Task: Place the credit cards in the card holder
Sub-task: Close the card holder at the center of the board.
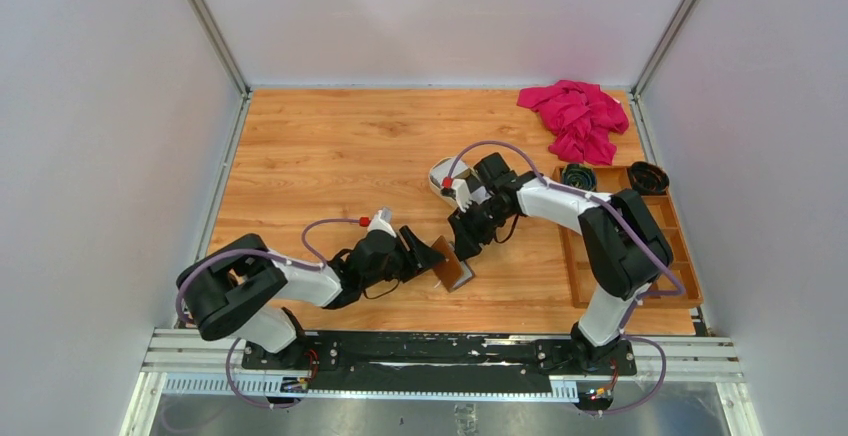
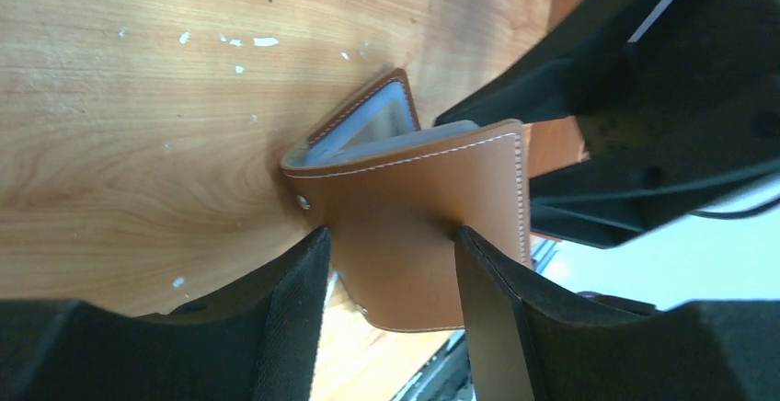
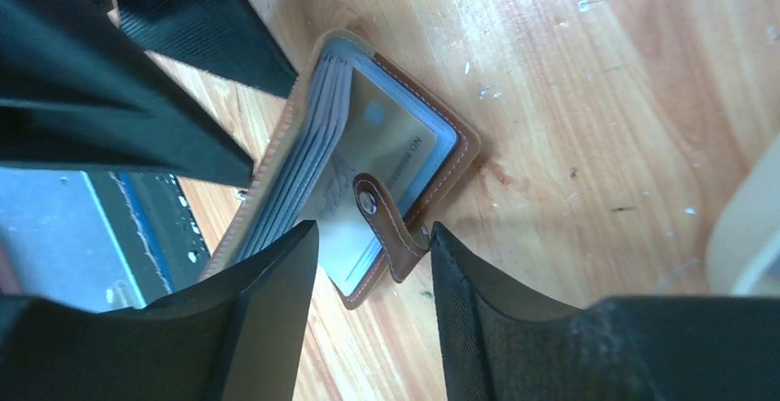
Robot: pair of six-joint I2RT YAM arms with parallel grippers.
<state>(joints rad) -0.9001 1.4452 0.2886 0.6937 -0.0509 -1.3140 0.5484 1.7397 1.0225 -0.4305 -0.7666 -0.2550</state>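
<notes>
The brown leather card holder (image 1: pixel 455 269) stands half open on the wood table, near the front middle. My left gripper (image 1: pixel 437 256) is part open around its raised outer cover (image 2: pixel 414 208), one finger (image 2: pixel 294 281) on each side of the leather. In the right wrist view the inside shows stacked greyish pockets. A grey credit card (image 3: pixel 391 139) lies flat in the top clear pocket, under the snap tab (image 3: pixel 382 222). My right gripper (image 3: pixel 372 231) hangs open just above that tab, holding nothing.
A cream oval tray (image 1: pixel 445 174) sits behind the right gripper. A wooden compartment box (image 1: pixel 625 256) with two dark round objects (image 1: pixel 578 176) runs along the right edge. A pink cloth (image 1: pixel 578 116) lies at the back right. White walls enclose the table.
</notes>
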